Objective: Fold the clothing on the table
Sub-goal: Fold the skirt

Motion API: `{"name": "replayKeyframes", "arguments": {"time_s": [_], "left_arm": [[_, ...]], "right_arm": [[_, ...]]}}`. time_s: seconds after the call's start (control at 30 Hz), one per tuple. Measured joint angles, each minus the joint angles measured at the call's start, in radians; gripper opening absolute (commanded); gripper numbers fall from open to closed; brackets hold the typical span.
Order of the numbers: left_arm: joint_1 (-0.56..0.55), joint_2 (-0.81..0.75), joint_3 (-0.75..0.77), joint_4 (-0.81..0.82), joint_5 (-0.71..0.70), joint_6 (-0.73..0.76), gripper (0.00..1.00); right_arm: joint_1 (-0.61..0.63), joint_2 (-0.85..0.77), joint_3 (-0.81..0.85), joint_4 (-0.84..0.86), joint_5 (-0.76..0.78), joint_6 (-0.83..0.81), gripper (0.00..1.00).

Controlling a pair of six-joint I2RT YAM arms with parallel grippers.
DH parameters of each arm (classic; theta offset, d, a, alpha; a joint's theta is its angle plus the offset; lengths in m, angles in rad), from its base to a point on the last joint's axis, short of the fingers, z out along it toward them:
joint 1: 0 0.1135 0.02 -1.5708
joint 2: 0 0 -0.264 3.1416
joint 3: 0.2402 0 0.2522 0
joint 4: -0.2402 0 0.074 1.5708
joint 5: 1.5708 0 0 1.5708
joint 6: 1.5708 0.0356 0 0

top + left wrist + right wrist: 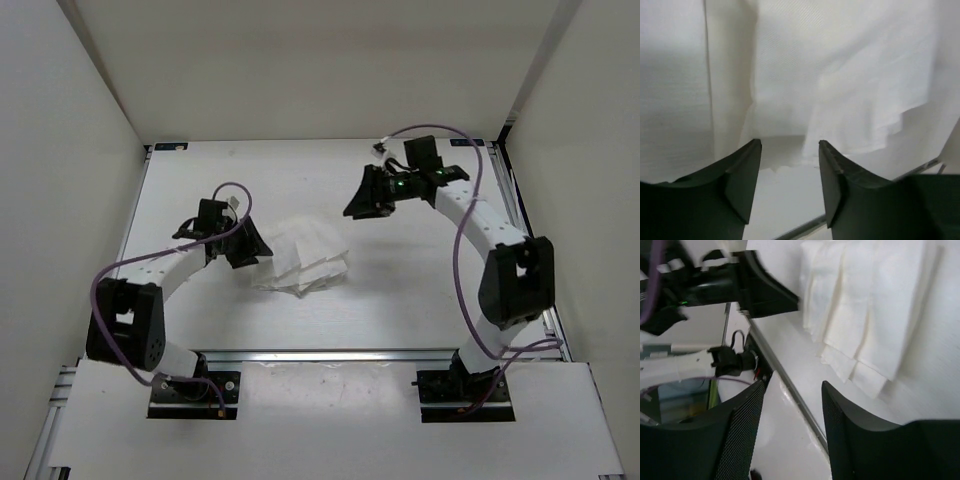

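The clothing (pixel 300 261) lies as a small folded white pile, left of the middle of the table (pixel 410 290). My left gripper (pixel 254 249) sits just at the pile's left edge, open, with nothing between its fingers. In the left wrist view the clothing (pixel 840 85) fills the space right ahead of the left gripper (pixel 790 144), and bare table shows through the gap. My right gripper (pixel 361 199) hovers apart from the pile, up and to the right of it, open and empty. The right wrist view shows the layered clothing (pixel 865 305) beyond the open right gripper (pixel 793 385).
White walls (pixel 60 180) close in the table on the left, back and right. A silver aluminium rail (pixel 330 356) runs along the near edge, with both arm bases in front of it. The left arm (pixel 740 285) shows in the right wrist view beside the rail (pixel 767 352).
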Motion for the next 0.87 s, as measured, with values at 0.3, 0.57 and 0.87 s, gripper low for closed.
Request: {"name": "replayKeyframes", "arguments": {"time_s": [0.3,0.57,0.87], "left_arm": [[0.105,-0.286,0.111,-0.24,-0.142,0.143,0.88],[0.204,-0.364,-0.081,-0.351,-0.163,0.193,0.85],[0.219,-0.409,-0.156,-0.393,-0.138,0.193,0.84]], "right_arm": [[-0.235,-0.273,-0.483,0.024,0.11,-0.009,0.57],[-0.367,-0.302,-0.584,0.036,0.094,-0.002,0.57],[-0.288,-0.247,-0.543,0.031,0.097,-0.021,0.57]]}}
